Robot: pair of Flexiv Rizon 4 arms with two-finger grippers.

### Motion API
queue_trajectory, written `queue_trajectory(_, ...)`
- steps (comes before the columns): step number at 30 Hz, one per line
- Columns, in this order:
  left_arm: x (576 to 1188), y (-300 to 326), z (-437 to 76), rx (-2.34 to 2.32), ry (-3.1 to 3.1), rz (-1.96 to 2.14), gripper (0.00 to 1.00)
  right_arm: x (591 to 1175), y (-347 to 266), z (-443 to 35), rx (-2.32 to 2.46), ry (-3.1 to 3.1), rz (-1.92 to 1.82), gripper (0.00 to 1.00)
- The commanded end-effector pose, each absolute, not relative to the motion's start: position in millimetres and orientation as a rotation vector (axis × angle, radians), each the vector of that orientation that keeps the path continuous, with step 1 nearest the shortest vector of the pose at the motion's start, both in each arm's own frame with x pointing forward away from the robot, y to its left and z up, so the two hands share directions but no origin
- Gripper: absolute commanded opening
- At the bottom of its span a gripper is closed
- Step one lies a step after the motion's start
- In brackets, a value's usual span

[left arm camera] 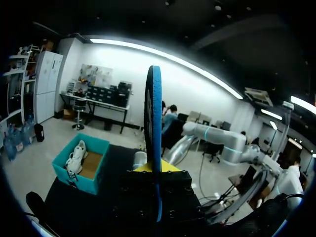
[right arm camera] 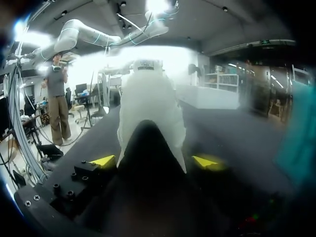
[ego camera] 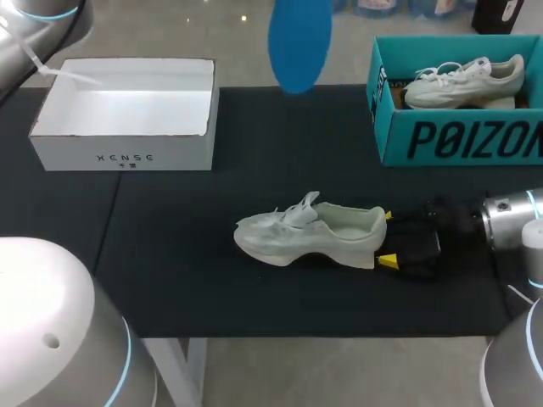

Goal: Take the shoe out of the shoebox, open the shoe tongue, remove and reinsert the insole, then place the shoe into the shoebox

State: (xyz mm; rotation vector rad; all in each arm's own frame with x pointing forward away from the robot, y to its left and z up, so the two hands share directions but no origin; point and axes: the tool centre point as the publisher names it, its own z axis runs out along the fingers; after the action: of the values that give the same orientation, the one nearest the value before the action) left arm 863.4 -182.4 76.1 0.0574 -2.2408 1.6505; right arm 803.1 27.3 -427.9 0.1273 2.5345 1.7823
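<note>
**A:** Where is the pale white lace-up fabric shoe (ego camera: 310, 233) found?

**B:** It is laid on its sole on the black tabletop (ego camera: 212, 280), outside both boxes. Its long axis is run from 9 to 3 o'clock in the head view, with the toe at 9 and the heel at 3. The heel is set between the yellow tips of the right gripper (ego camera: 389, 238), one tip at each side.

**A:** And the blue oval foam insole (ego camera: 299, 42)?

**B:** It is held up off the table at 12 o'clock from the shoe, well apart from it. In the left wrist view it is seen on edge, clamped between the fingers of the left gripper (left arm camera: 154, 170). Its long axis is pointed up and down, across those fingers.

**A:** On which relation is the coming move judged to turn?

**B:** The insole is probably to be brought toward 6 o'clock and down to the shoe's opening. Its long axis would have to be turned to match the shoe's 9-to-3 line. The opening is faced upward, with tongue and laces bunched toward 9 o'clock. The insole is carried by the left gripper. The right one is nearer the shoe and is likely needed to steady it.

**A:** And the boxes?

**B:** The open white cardboard shoebox (ego camera: 127, 153) is set at 10 o'clock from the shoe. A teal cardboard box (ego camera: 458, 140) with a second white shoe (ego camera: 462, 80) inside is seen at 2 o'clock.
</note>
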Motion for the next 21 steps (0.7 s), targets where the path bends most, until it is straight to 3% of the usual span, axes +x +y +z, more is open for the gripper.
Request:
queue_trajectory(1, 863.9, -182.9, 75.7, 0.056, -2.239, 1.651, 0.00, 793.7, 12.1, -402.4, 0.132, 2.587, 1.686, 1.00)
queue_trajectory(12, 863.9, -182.9, 75.7, 0.056, -2.239, 1.651, 0.00, 789.8, -10.5, -343.7, 0.230, 2.839, 1.159, 1.00)
queue_trajectory(21, 863.9, -182.9, 75.7, 0.056, -2.239, 1.651, 0.00, 792.3, 6.1, -320.8, 0.221, 3.024, 0.721, 1.00)
